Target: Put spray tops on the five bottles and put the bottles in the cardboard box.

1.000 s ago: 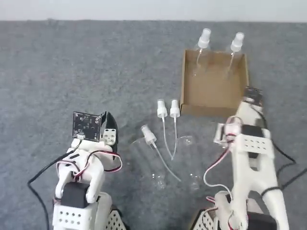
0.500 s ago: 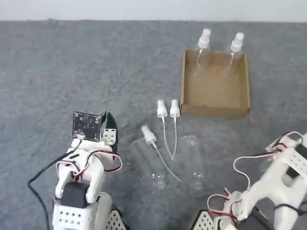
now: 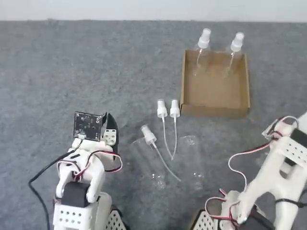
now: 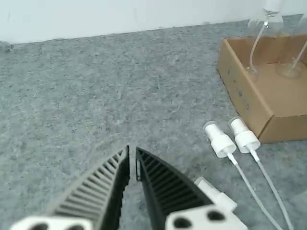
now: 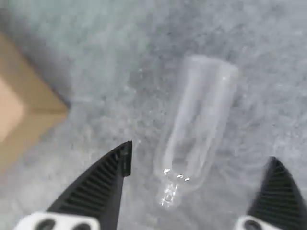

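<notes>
Now, with right gripper [image 5: 200,152] wide open, centre over the capless bottle [image 5: 206,96] mid-body, clamp gently; leave left gripper [image 4: 132,151] clenched.

1. You could read no words, numbers or signs in any of the views.
2. The cardboard box [image 4: 242,96] had a few small blue marks on its outer side wall, too small for you to make out.
3. The circuit board [image 3: 87,126] on the left arm bore no legible print.
</notes>
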Robot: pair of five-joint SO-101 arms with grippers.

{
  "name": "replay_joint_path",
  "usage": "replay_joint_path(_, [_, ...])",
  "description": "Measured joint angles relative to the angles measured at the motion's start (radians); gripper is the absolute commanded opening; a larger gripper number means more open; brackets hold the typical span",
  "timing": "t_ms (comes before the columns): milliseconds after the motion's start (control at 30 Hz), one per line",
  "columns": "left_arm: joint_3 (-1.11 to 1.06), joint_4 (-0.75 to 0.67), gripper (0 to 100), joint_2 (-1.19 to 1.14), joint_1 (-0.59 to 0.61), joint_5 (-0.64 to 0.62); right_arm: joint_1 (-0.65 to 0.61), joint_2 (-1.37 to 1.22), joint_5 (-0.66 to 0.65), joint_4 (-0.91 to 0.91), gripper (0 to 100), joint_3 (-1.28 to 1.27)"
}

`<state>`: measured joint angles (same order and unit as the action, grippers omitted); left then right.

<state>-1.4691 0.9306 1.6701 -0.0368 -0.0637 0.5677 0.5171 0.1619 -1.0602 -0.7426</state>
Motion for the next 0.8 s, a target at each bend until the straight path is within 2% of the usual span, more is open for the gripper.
replay_joint_path(100, [0.0, 0.0, 1, 0.0, 0.0, 0.0, 0.0, 0.0, -0.173, -0.075, 28.3, 0.083])
replay_joint_path(200, [0.0, 0.0, 1, 0.0, 0.0, 0.0, 0.0, 0.0, -0.442, -0.104, 25.1, 0.146])
replay_joint_path(367, [0.0, 0.0, 1, 0.0, 0.0, 0.0, 0.006, 0.0, -1.0, -0.17, 25.0, 0.157])
replay_joint_path(500, [0.0, 0.0, 1, 0.0, 0.0, 0.0, 0.066, 0.0, -1.464, -0.209, 25.8, 0.107])
replay_joint_path(567, [0.0, 0.0, 1, 0.0, 0.0, 0.0, 0.098, 0.0, -1.651, -0.209, 28.9, 0.087])
replay_joint_path(667, [0.0, 0.0, 1, 0.0, 0.0, 0.0, 0.129, 0.0, -1.824, -0.209, 31.8, 0.051])
replay_joint_path(800, [0.0, 0.0, 1, 0.0, 0.0, 0.0, 0.129, 0.0, -1.866, -0.199, 32.0, 0.018])
